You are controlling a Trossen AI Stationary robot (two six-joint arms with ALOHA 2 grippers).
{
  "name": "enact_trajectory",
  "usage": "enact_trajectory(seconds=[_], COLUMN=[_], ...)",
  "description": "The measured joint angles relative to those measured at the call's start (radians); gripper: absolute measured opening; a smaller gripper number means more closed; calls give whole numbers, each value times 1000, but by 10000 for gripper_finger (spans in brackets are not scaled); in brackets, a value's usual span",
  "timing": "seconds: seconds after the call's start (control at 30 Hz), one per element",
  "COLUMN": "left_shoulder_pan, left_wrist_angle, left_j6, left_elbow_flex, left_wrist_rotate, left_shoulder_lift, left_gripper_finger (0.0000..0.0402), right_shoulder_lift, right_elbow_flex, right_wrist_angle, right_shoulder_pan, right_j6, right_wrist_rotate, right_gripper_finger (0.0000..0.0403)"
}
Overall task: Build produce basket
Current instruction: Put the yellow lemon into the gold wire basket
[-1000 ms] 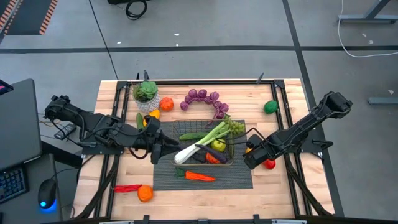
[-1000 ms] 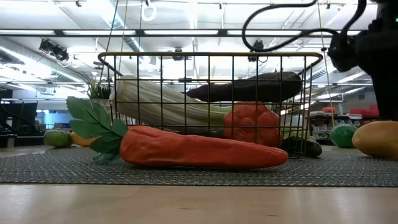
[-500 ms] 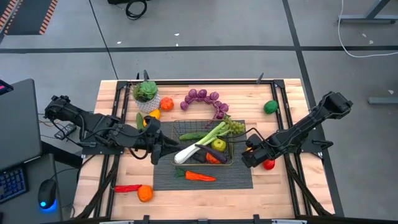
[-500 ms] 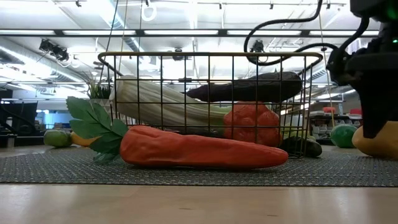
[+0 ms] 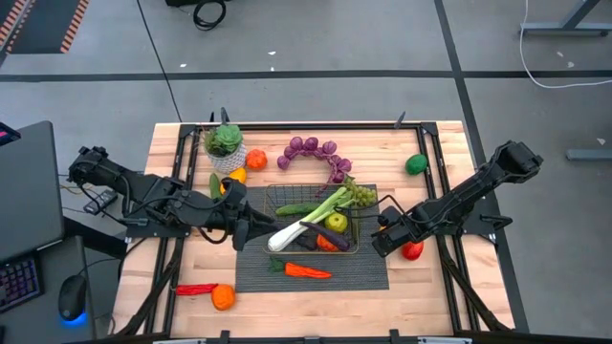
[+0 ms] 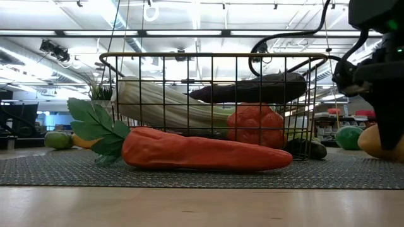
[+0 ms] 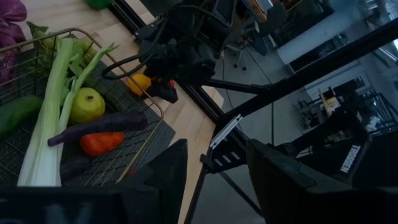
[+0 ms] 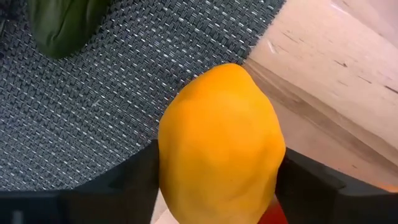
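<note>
The brass wire basket [image 5: 356, 197] stands on the dark mat [image 5: 253, 279] and holds a leek [image 5: 316, 216], an eggplant [image 5: 325, 235], a green apple [image 5: 336, 223], a cucumber [image 5: 294, 208] and green grapes [image 5: 361, 194]. A carrot [image 5: 307, 271] lies on the mat in front of it. My right gripper [image 5: 383, 239] is open, low over a yellow fruit [image 8: 221, 155] at the mat's right edge, one finger on each side. My left gripper [image 5: 251, 232] is open and empty at the basket's left side. My right gripper comes at the yellow fruit [image 8: 221, 155] from above, with one finger [image 8: 127, 180] on each of its two sides. I cannot tell whether the fingers touch it. The fruit lies on the mat's right edge.
A red fruit [image 5: 413, 251] lies just right of my right gripper. Purple onions [image 5: 314, 149], a green fruit [image 5: 415, 164], an orange [image 5: 256, 159] and a potted plant [image 5: 225, 145] sit at the far side. A red pepper [image 5: 195, 289] and an orange [image 5: 224, 297] lie near left.
My right gripper has come down over the yellow fruit; in the low view its fingers now stand in front of the fruit.
</note>
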Motion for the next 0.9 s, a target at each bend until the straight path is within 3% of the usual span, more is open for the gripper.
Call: enact_trajectory(seconds=[0.2,0.43,0.9], left_shoulder_pan=[0,0,0], left_wrist_angle=[0,0,0], left_j6=[0,1,2], left_elbow_flex=[0,0,0], left_wrist_rotate=[0,0,0], left_shoulder_lift=[0,0,0], left_gripper_finger=[172,172,172], right_shoulder_lift=[0,0,0], right_elbow_flex=[51,240,631], right_wrist_angle=[-21,-181,-289], right_shoulder_pan=[0,-5,-51], right_j6=[-50,-129,-286], right_wrist_rotate=[-19,-60,52], right_gripper_finger=[244,252,251])
